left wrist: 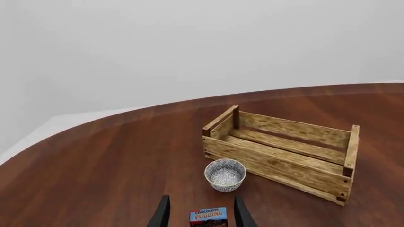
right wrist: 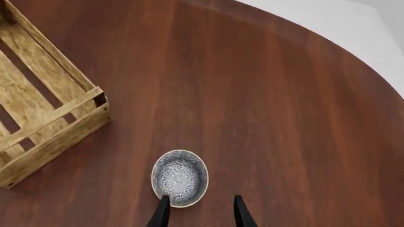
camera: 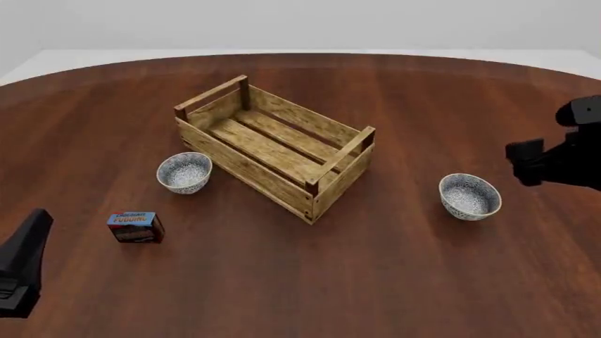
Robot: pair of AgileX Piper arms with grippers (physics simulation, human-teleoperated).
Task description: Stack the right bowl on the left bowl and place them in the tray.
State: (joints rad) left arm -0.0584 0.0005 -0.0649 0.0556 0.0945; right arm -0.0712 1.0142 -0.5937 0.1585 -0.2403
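pudding box (left wrist: pixel 207 217) cut by frame edge, tray (right wrist: pixel 39 109) fully in frame

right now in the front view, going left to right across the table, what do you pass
left gripper → pudding box → left bowl → tray → right bowl → right arm

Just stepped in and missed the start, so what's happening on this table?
Two robot arms are set to stack two speckled bowls and put them in the tray, but nothing is held yet. The right gripper is open and hovers close to the right bowl, which sits alone on the table. The left gripper is open too, back near the pudding box. The left bowl rests beside the tray, which holds nothing.
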